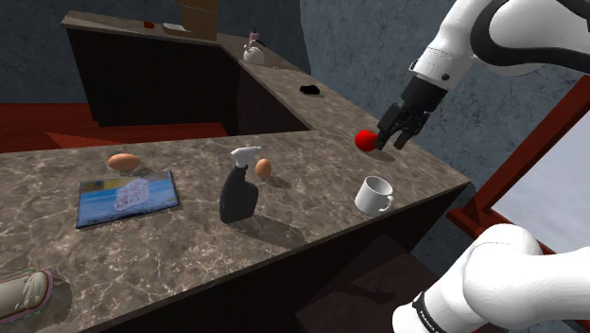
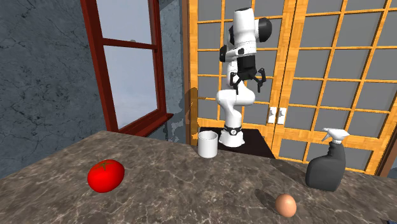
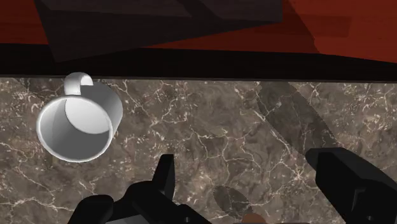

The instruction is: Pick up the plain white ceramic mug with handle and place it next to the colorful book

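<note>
The white mug (image 1: pixel 374 195) stands upright near the counter's front edge, its handle towards the edge. The colorful book (image 1: pixel 127 199) lies flat far off towards the shoulder view's left. My gripper (image 1: pixel 390 142) hangs open in the air above the counter, higher than the mug and well away from the red tomato (image 1: pixel 366 140). In the wrist view the mug (image 3: pixel 79 121) is seen from above, off to the side of my open gripper (image 3: pixel 254 181), outside the fingers (image 3: pixel 164 175). From across the counter, the mug (image 2: pixel 208 144) sits in front of the arm, with the gripper (image 2: pixel 247 83) high above it.
A dark spray bottle (image 1: pixel 238 189) and a brown egg (image 1: pixel 263 167) stand between mug and book; another egg (image 1: pixel 121 161) lies behind the book. The marble counter (image 1: pixel 312 232) drops off just past the mug. A kettle (image 1: pixel 253 52) sits on the far counter.
</note>
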